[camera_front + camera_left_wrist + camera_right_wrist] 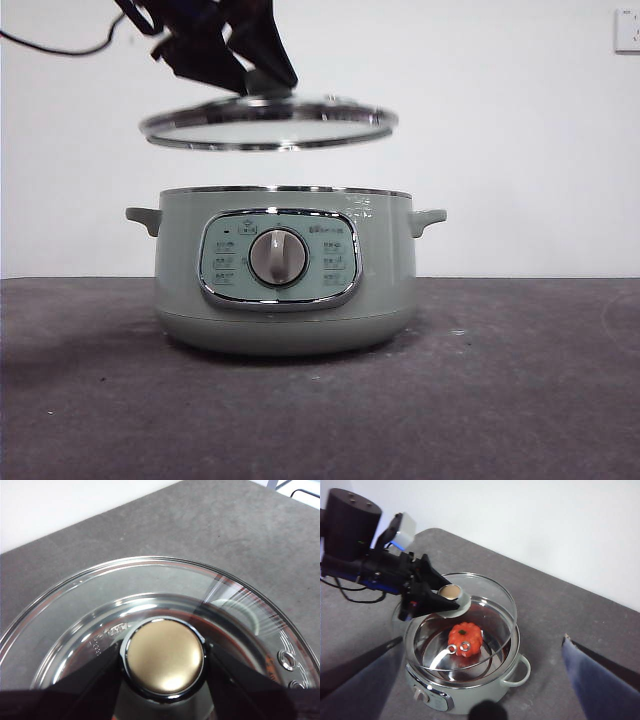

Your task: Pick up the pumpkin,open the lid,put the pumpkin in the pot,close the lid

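Observation:
The sage-green pot stands on the dark table with its dial toward the front camera. My left gripper is shut on the lid's knob and holds the glass lid level, a short way above the pot's rim. In the right wrist view the orange pumpkin lies on the pot's steel bottom, seen through the lid; the pot wall hides it in the front view. My right gripper hangs open high above the pot, its jaws wide apart with nothing between them.
A white wall runs behind the table, with a socket at the upper right. A black cable trails from the left arm. The pot's side handles stick out on both sides.

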